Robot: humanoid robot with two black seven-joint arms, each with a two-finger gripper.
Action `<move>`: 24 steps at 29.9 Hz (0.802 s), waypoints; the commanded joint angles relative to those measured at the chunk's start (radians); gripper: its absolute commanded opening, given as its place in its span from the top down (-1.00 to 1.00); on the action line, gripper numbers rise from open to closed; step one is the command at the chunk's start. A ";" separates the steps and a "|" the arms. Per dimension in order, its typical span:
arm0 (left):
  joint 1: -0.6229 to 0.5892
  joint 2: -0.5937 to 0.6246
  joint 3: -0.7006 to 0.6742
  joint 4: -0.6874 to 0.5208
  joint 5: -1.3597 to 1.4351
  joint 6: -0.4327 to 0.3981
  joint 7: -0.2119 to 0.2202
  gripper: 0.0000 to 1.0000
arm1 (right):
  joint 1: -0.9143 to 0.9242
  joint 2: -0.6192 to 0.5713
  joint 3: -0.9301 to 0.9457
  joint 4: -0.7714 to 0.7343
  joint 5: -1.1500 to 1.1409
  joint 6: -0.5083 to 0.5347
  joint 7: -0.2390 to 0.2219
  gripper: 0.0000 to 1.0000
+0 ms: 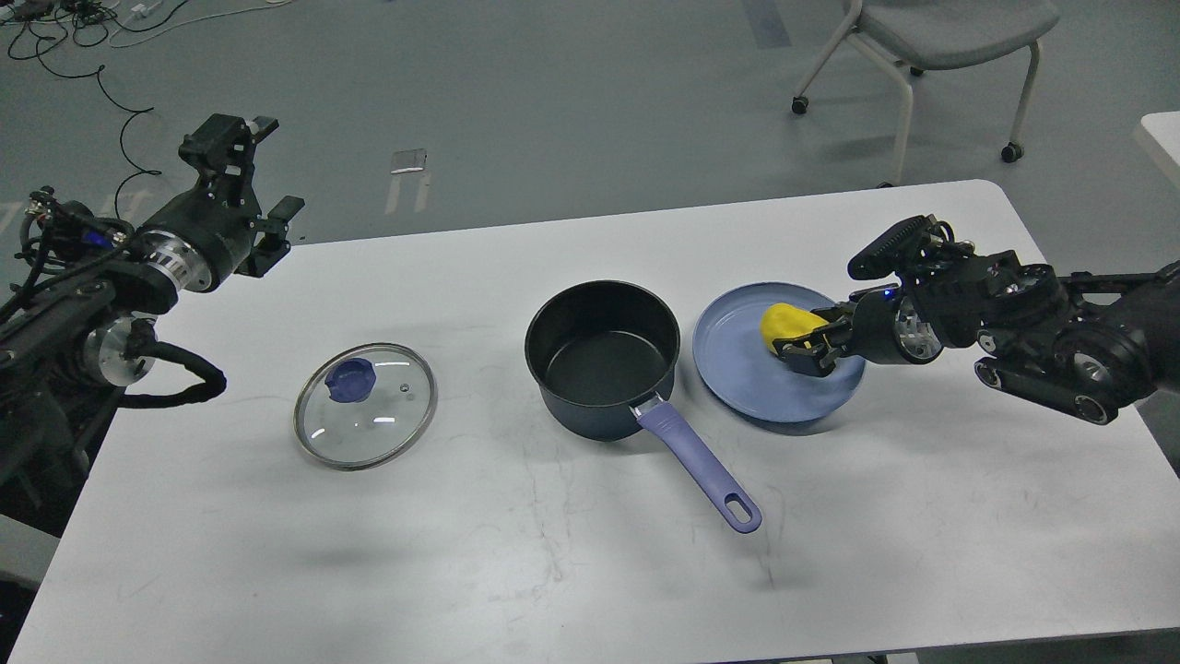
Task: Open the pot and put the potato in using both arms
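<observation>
The dark pot (pixel 602 355) with a purple handle (pixel 701 466) stands open and empty at the table's middle. Its glass lid (pixel 365 406) with a blue knob lies flat to the left of it. The yellow potato (pixel 784 323) lies on a blue plate (pixel 737 369) to the right of the pot. My right gripper (pixel 805 352) is low over the plate, its fingers astride the potato's right side and hiding part of it. My left gripper (pixel 263 173) is open and empty, raised beyond the table's far left corner.
The white table (pixel 553 572) ends close behind my left gripper and just right of my right arm. A grey chair (pixel 931 37) stands on the floor at the back right. Cables (pixel 111 55) lie on the floor at the back left.
</observation>
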 commanded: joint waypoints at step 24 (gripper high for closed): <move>-0.004 -0.013 0.003 0.000 0.015 0.000 -0.005 -0.96 | 0.168 0.280 0.080 0.102 0.257 -0.049 -0.034 -0.93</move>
